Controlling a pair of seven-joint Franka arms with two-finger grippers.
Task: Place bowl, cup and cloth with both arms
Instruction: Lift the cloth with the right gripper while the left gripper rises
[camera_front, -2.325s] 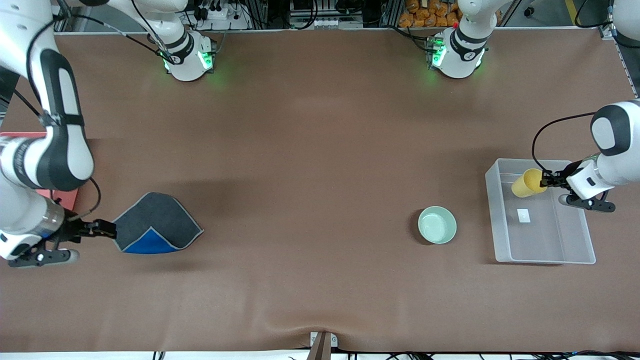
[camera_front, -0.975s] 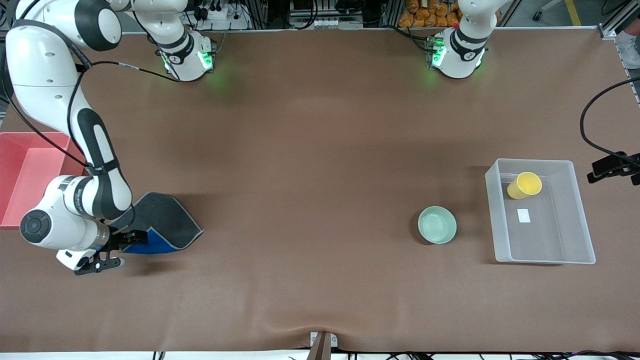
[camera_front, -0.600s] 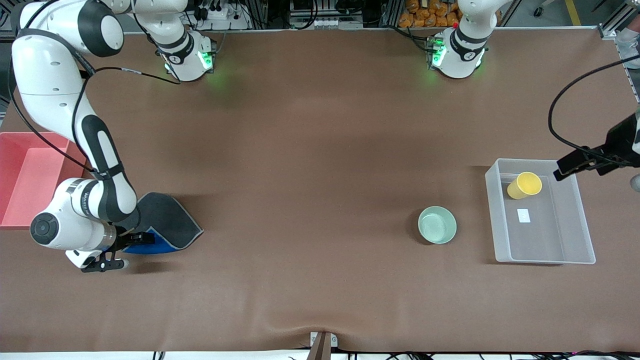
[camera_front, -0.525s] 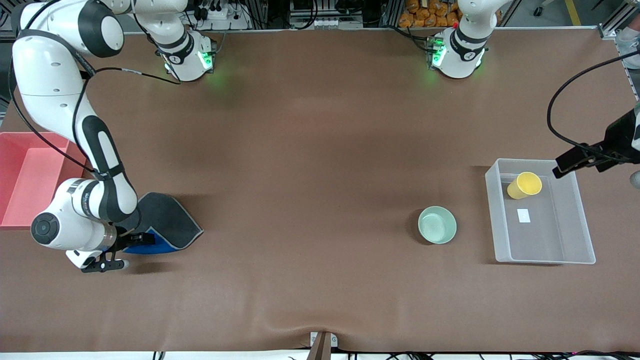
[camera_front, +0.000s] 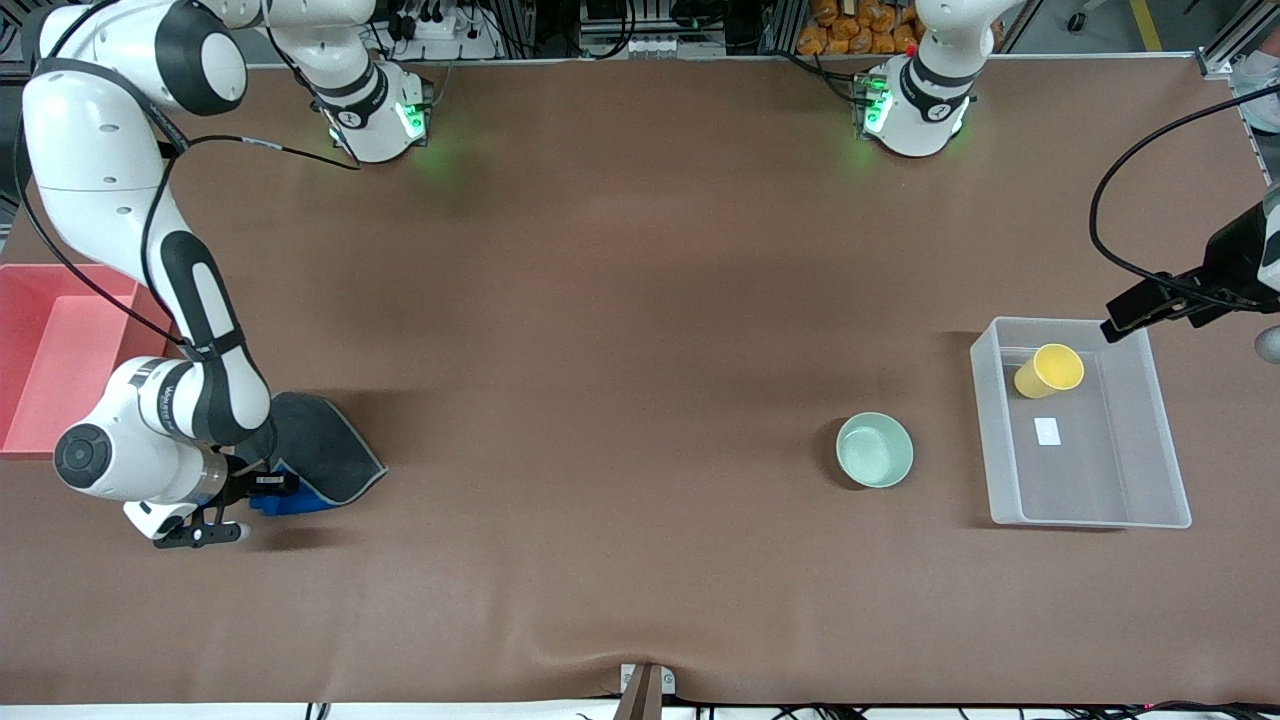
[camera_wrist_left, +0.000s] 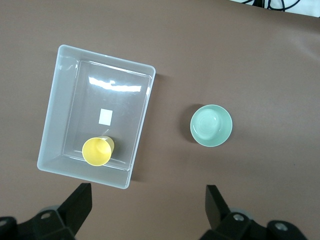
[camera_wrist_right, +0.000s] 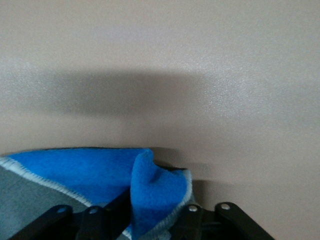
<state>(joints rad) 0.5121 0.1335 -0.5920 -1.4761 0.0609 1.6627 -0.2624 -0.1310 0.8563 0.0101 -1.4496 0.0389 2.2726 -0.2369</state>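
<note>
1. The right gripper (camera_front: 268, 487), low at the right arm's end of the table, is pinched on the blue corner of the dark grey soft cloth with a bright blue reverse (camera_front: 325, 462), which bunches up between its fingers (camera_wrist_right: 192, 220).
2. The left gripper (camera_front: 1140, 312) hangs spread wide over the clear plastic tray (camera_front: 1160, 470), holding nothing.
3. The small yellow tumbler-shaped cup (camera_front: 1048, 369) stands inside that tray.
4. The pale mint green shallow bowl (camera_front: 874, 450) sits on the brown table (camera_front: 640, 350) just beside the tray.
5. A pink bin (camera_front: 50, 350) sits at the right arm's end of the table.

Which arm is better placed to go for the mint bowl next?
Left. The left gripper hangs open over the clear bin, beside the bowl; the right gripper is shut on the cloth.
</note>
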